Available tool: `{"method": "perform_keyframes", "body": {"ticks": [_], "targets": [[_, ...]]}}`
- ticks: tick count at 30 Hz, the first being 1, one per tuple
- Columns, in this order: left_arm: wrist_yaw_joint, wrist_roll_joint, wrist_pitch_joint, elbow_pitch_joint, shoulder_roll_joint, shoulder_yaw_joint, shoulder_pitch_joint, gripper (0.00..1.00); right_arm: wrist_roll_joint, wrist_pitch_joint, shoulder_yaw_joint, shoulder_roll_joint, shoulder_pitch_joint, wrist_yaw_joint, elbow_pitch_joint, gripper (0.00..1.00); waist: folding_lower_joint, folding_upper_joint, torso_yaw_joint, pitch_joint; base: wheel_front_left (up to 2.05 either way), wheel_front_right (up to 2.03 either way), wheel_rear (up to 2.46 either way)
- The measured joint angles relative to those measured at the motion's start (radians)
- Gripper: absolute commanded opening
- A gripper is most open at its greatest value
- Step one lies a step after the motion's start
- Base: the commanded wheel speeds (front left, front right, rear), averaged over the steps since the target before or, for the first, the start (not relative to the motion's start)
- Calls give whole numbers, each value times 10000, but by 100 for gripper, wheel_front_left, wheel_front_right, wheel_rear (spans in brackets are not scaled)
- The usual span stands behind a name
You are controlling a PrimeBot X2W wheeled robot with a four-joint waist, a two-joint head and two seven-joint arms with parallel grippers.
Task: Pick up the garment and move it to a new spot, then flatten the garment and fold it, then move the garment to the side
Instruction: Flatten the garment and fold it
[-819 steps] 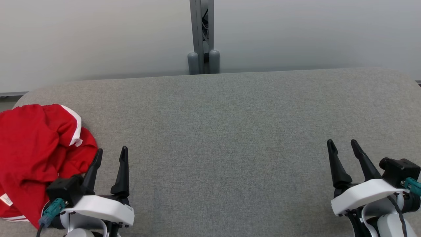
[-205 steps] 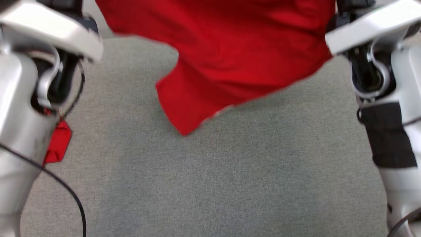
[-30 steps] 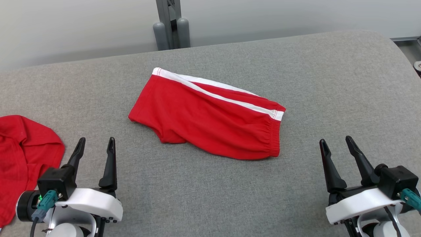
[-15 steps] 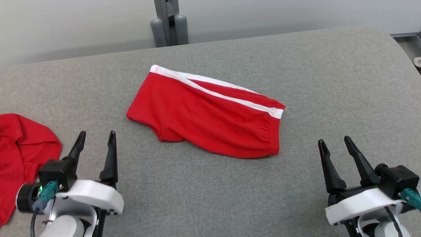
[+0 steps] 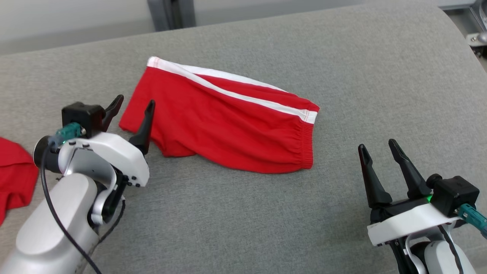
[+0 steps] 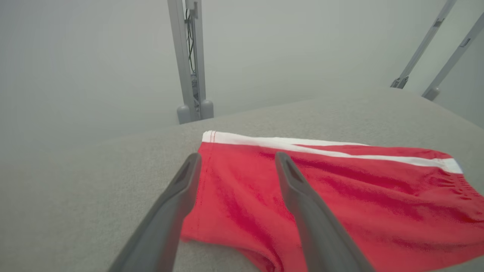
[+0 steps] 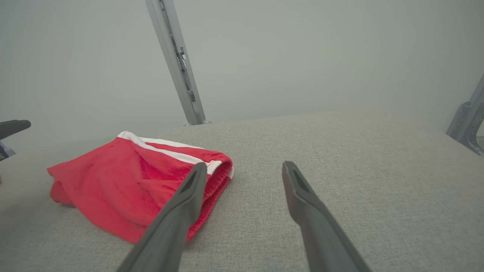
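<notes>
Against half a second ago, seeing the left hand [image 5: 135,101] reaching further toward the far edge of the grey fabric-covered desk [image 5: 243,213]. Now hanging at the left end of the red fabric shorts with white side stripes [image 5: 224,121], one finger over the leg hem, the other just outside it. Not telling whether touching the cloth. Fingers standing spread apart, gripping nothing.

Seeing the right hand [image 5: 376,144] waiting by the near right corner much as before, likewise spread and empty, apart from the waistband.

Finding the shorts lying flat mid-desk, long axis running from far left to near right. Gathered elastic waistband pointing toward the right edge, leg hem pointing left, white stripes running along the far side.

Noticing a second crumpled red garment [image 5: 13,171] lying at the left edge.
</notes>
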Motion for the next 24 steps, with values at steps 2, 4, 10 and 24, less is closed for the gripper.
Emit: {"method": "perform_keyframes", "body": {"ticks": [2,4,10,24], "targets": [[-305,-232,293,750,-96,-31,-405,100,69,-111,102,-2,-110,0,56,100,0,0,-145,194,0,0,0],[-604,-366,504,1816,-213,-59,-879,100,236,-280,215,-2,-228,0,180,100,0,0,-368,476,0,0,0],[-844,-545,635,3601,-242,77,-1506,100,646,-545,454,0,-388,0,585,100,0,0,-688,886,0,0,0],[-1469,-1106,1011,5022,-688,-10,-1707,100,1076,-851,757,2,-621,0,1151,100,0,0,-592,759,0,0,0]]}}
